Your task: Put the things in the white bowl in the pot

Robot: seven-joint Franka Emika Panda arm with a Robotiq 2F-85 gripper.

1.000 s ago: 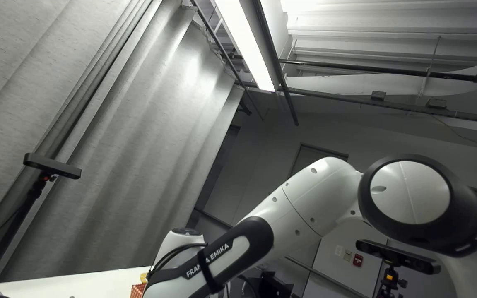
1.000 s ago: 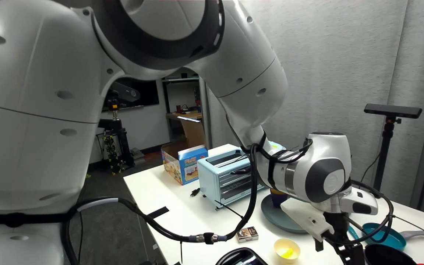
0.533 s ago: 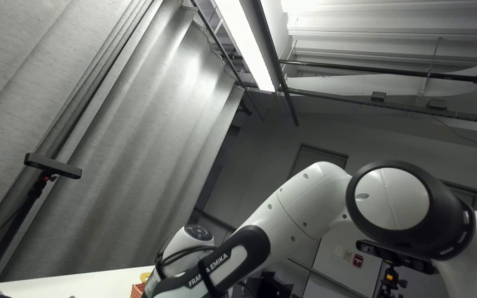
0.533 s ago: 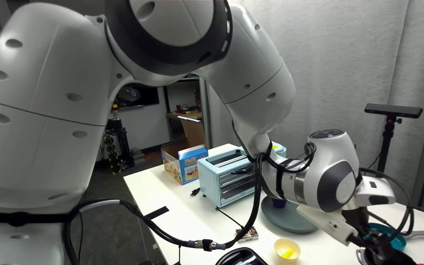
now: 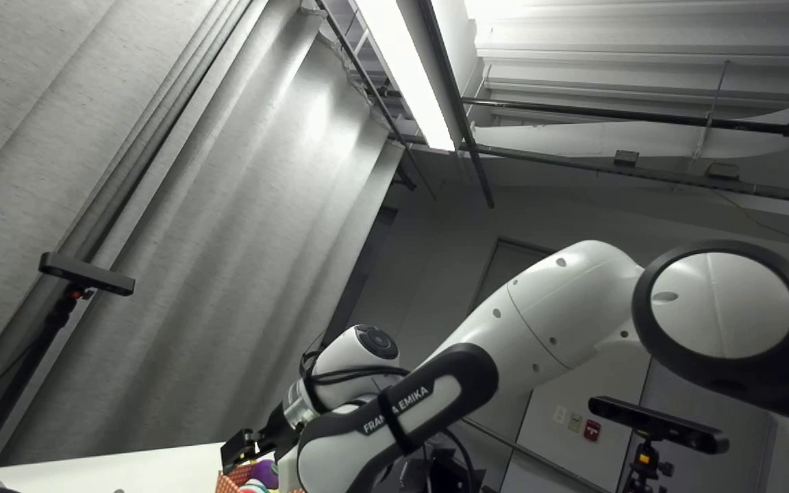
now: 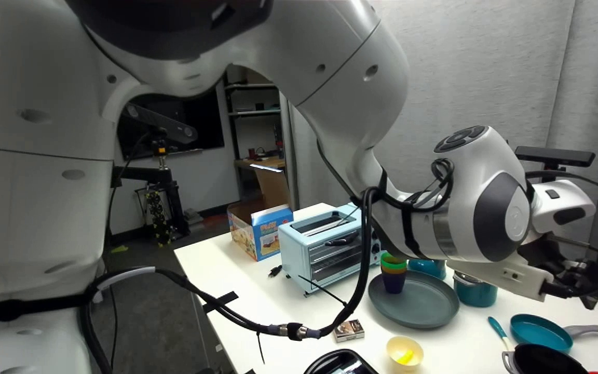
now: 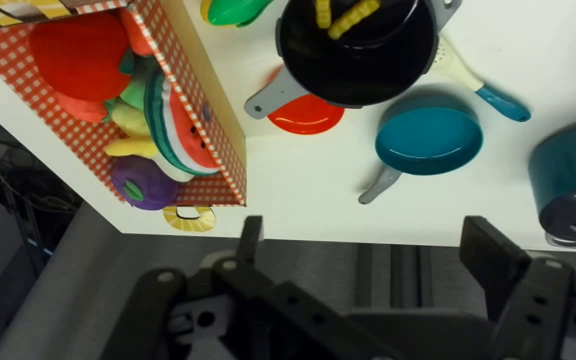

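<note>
We take the yellow piece (image 6: 406, 357) in the bowl (image 6: 396, 345), seen in an exterior view, to be light and stiff, likely a toy and perhaps a little slippery; whether it is one piece or several is too small to tell; we would pinch it across its narrow middle, lowering inside the rim and squeezing gently, since the bowl too looks light and may skid if we nudge its wall; both sit lower than the claw (image 7: 365, 237) and well apart from it, outside its wrist view. Nearer the claw lies the black pot (image 7: 355, 75), beyond the fingertips (image 7: 490, 257) in the wrist view, with two yellow strips (image 7: 353, 19) inside; we judge part of the job done and the next reach to be for the bowl. The claw is spread wide with nothing between its fingertips; the blue pan (image 7: 428, 142) lies just beside the black pot, on the claw's side of it; the checked box (image 7: 207, 192) of toy fruit (image 7: 82, 60) stands off to one side.

Against half a second ago, the claw is up and away from the black pot, where the earlier frame has it reaching down; the arm (image 6: 353, 88) no longer hides the teal pot (image 6: 474, 292); the stacked cups (image 6: 394, 275) show more fully; bowl and yellow piece look unmoved.
</note>
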